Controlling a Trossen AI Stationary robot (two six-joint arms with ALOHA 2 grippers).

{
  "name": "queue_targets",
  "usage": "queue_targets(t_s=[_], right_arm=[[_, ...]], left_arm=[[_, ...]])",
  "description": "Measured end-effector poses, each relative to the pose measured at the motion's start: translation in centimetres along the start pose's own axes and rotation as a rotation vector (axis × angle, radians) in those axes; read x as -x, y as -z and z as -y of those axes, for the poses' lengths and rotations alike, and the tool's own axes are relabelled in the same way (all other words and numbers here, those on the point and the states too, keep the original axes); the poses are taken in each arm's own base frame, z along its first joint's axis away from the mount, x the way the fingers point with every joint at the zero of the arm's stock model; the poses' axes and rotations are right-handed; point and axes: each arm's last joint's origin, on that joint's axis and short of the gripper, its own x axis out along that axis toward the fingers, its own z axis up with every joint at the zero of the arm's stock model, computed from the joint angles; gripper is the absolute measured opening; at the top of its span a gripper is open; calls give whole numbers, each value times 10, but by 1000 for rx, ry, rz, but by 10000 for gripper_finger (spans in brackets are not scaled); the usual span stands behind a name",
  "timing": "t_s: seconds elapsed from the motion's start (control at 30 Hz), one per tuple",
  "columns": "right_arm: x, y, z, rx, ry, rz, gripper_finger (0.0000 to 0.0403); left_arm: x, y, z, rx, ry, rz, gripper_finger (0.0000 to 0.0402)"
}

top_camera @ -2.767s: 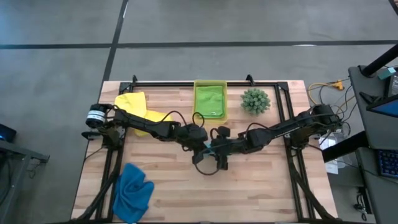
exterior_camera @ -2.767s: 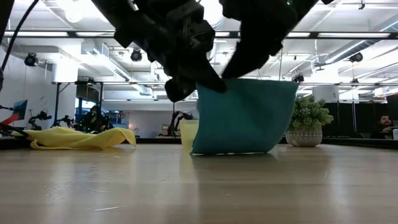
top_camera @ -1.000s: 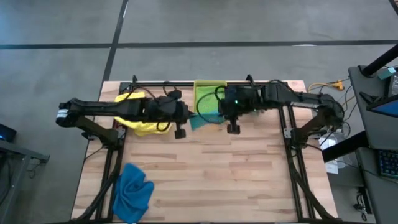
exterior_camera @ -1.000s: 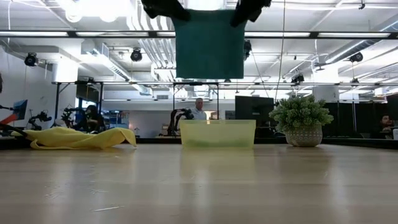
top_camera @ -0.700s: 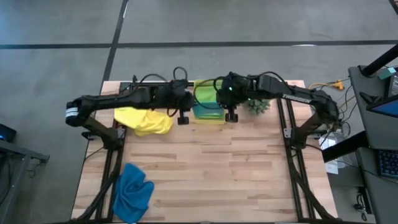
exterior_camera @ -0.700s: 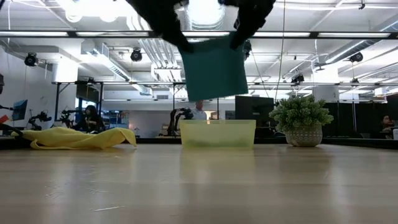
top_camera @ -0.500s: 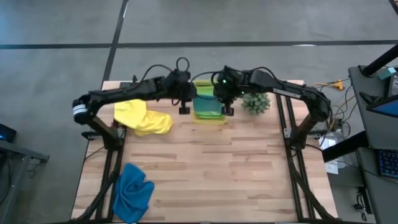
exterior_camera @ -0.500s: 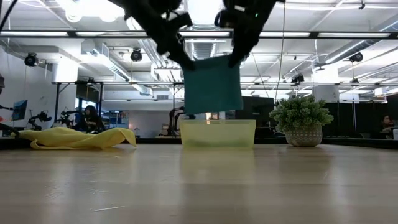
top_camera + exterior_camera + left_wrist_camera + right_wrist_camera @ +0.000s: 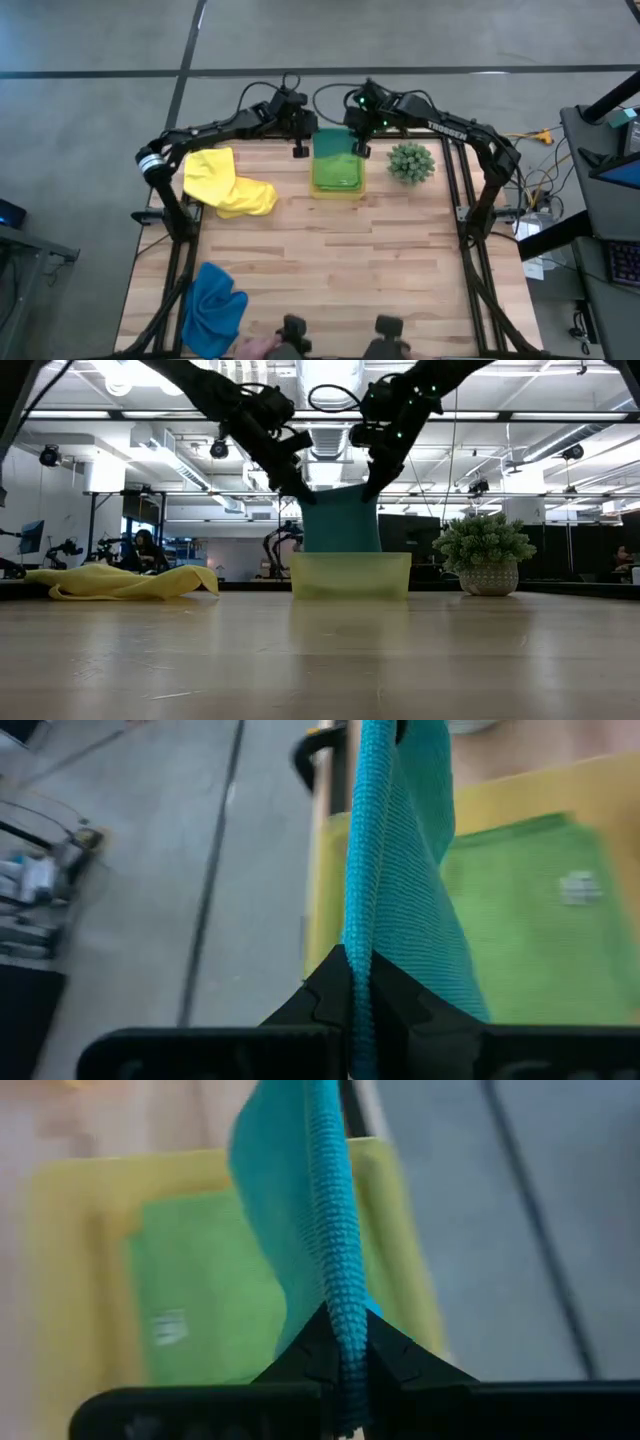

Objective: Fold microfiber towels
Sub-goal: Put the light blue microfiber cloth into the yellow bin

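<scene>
The work surface is a light wooden plank table (image 9: 330,270) on a grey concrete floor; the low view looks across it into a large hall with ceiling lights. At the table's far edge stands a translucent yellow-green rectangular plastic bin (image 9: 337,190).

Progress, as judged from the layout: a folded lime green microfiber towel (image 9: 337,168) already lies flat in the bin. A folded teal microfiber towel (image 9: 340,520) hangs over the bin, its lower edge inside the walls — the left hand (image 9: 299,150) is clamped on one top corner and the right hand (image 9: 357,150) on the other. Release is not yet done. A crumpled yellow microfiber towel (image 9: 228,182) and a crumpled royal blue microfiber towel (image 9: 215,310) lie unfolded on the table — roughly half the task remains.

View differences: the high view shows the blue towel, absent from the low view. The low view shows the teal towel's hanging face, which the high view shows foreshortened. Both wrist views show fingers (image 9: 335,995) pinching the teal edge.
</scene>
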Motion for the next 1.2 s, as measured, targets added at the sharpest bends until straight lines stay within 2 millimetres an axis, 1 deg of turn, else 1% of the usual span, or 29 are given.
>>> queue_targets(t_s=[0.07, 0.17, 0.27, 0.33, 0.43, 0.6, 0.67, 0.77, 0.87, 0.97, 1.03, 1.2], right_arm=[[-2, 2, 14, 23, 85, 6, 9], [-3, 4, 31, 56, 190, 13, 9], [-8, 6, 44, 82, 253, 18, 9], [-17, 9, 49, 91, 269, -1, 9], [-33, 14, 51, 82, 240, -35, 9], [-55, 21, 48, 45, 160, -77, 9], [-60, 22, 46, 10, 148, -85, 9], [-61, 20, 47, -24, 162, -67, 9], [-57, 17, 49, -35, 188, -38, 9], [-54, 15, 50, -37, 205, -24, 9], [-54, 16, 50, -55, 217, -35, 9], [-55, 20, 47, -76, 184, -71, 9]], left_arm=[[-9, -1, -13, -42, -28, -4, 0], [-20, -9, -28, -144, -106, -22, 0], [-34, -13, -38, -255, -178, -51, 0], [-44, -12, -40, -279, -221, -101, 0], [-56, -5, -38, -251, -240, -161, 0], [-61, 5, -28, -248, -212, -205, 0], [-61, 5, -28, -248, -220, -209, 0], [-59, 2, -38, -276, -278, -190, 0], [-55, -4, -48, -331, -341, -159, 0], [-53, -8, -52, -329, -367, -147, 0], [-55, -5, -49, -327, -356, -155, 0], [-61, 5, -31, -254, -244, -210, 0]])
